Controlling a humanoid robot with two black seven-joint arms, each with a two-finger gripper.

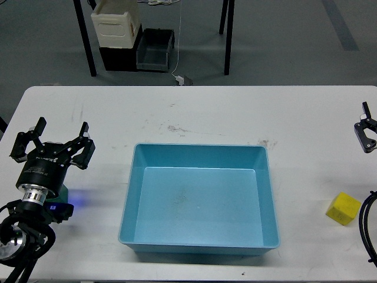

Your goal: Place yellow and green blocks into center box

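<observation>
The yellow block (343,208) lies on the white table (206,112) at the right, apart from the blue center box (200,152), which is empty. My left gripper (54,137) is open and empty at the left, above the table. A small greenish thing (63,192), perhaps the green block, shows partly behind my left wrist, next to a blue glow. Only part of my right gripper (368,133) shows at the right edge, above and beyond the yellow block. Its fingers cannot be told apart.
Black cable loops (372,230) of my right arm lie just right of the yellow block. Beyond the table's far edge stand black table legs (85,41) and stacked bins (132,41) on the floor.
</observation>
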